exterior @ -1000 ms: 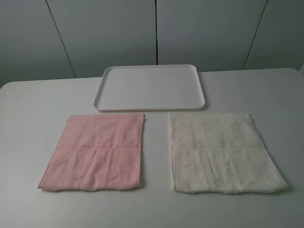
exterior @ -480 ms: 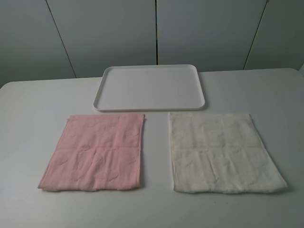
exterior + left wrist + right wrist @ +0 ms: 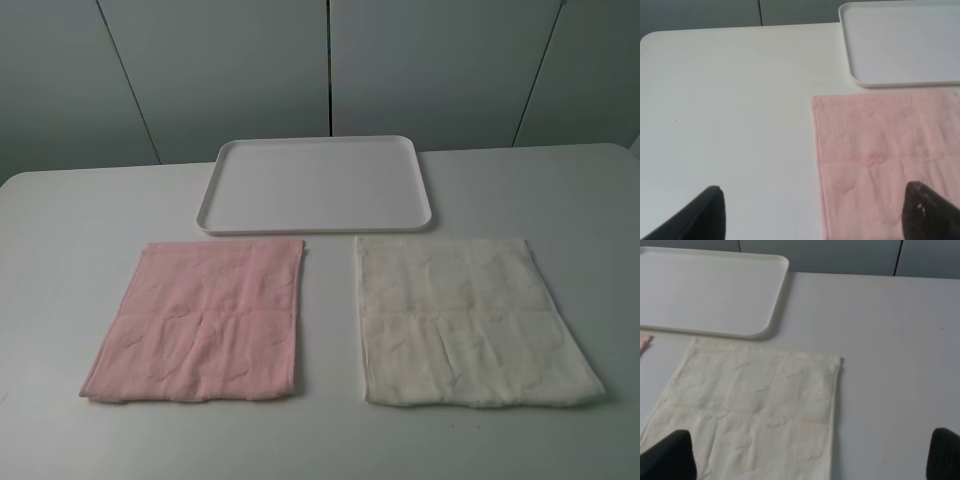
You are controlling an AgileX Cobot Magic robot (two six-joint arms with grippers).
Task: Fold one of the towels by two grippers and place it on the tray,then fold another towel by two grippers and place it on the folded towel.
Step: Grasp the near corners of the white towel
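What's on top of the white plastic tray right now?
Nothing: the flat white rectangular plastic tray is bare. The pale pink terry towel and the cream-white terry towel lie on the table before it. The table under it is hidden.

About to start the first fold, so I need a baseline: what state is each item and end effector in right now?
cream-white towel: spread flat, unfolded, not on the tray
pink towel: spread flat, unfolded, not on the tray
tray: empty
left end effector: open, holding nothing
right end effector: open, holding nothing
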